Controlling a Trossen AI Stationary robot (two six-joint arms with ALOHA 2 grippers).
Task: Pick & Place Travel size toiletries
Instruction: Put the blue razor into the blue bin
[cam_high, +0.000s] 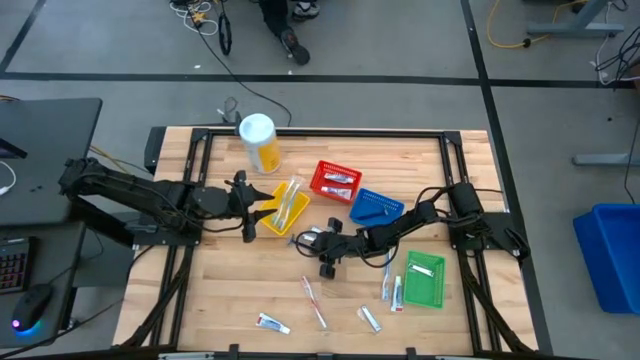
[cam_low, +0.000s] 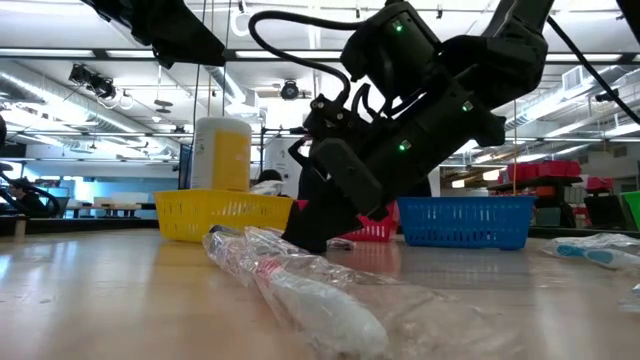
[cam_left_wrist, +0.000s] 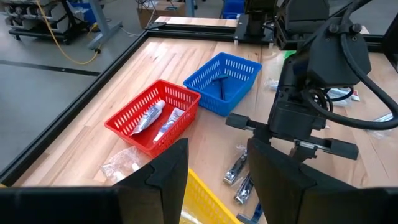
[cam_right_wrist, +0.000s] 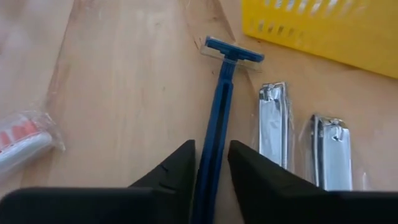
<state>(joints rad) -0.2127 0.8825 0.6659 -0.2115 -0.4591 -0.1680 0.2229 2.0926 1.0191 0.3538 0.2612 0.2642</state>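
Note:
A blue razor lies flat on the wooden table beside two wrapped nail clippers, just short of the yellow basket. My right gripper is low over the table's middle, closing on the razor's handle. My left gripper hangs open above the yellow basket's left end and holds nothing. More toiletries lie loose near the front edge: a toothbrush and small tubes. My right gripper has the razor's handle between its two fingers, at the end away from the head. The fingers slant down from the table's right side and run along the handle. The razor lies flat on the table.
A red basket with tubes, a blue basket holding a dark razor and a green basket stand right of the middle. A white-and-yellow canister stands at the back. A wrapped toothbrush lies close to the low camera.

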